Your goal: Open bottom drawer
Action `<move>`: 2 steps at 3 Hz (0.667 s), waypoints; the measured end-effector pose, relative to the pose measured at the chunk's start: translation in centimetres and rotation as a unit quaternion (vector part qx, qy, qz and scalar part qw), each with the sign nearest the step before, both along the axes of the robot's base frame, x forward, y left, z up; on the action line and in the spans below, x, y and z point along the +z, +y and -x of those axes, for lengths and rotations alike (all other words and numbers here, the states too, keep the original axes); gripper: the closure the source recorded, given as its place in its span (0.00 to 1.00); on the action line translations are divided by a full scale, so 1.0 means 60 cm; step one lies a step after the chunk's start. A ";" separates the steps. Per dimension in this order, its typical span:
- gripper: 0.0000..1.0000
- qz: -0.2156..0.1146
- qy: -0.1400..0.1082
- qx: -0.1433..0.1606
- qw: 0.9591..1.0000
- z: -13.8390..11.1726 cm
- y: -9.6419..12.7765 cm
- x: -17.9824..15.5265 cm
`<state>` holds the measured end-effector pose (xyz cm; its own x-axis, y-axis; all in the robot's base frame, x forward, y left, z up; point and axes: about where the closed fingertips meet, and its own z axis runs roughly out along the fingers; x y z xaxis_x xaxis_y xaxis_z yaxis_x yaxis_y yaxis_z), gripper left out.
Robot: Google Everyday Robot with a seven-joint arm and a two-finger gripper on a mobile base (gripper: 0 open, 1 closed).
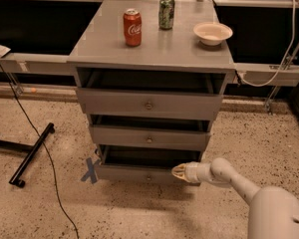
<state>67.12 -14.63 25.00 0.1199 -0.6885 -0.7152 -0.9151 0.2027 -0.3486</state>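
Note:
The grey cabinet (pixel 152 54) has three drawers, all pulled out part way. The bottom drawer (pixel 134 174) is the lowest and shortest, with a small round knob (pixel 148 177) at its centre and a dark gap above its front panel. My gripper (pixel 178 172) reaches in from the lower right on a white arm. Its pale tip lies against the right part of the bottom drawer's front, a little right of the knob.
A red cola can (pixel 132 27), a green can (pixel 166 12) and a white bowl (pixel 213 33) stand on the cabinet top. A blue tape cross (pixel 91 170) marks the floor at the drawer's left corner. A black stand leg (pixel 32 153) and a cable (pixel 45 158) lie on the left floor.

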 end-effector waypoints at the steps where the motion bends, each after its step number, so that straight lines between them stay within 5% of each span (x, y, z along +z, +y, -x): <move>1: 1.00 0.028 -0.018 -0.005 0.999 -0.023 0.005 -0.010; 2: 1.00 0.024 -0.025 -0.007 0.999 -0.045 0.011 -0.021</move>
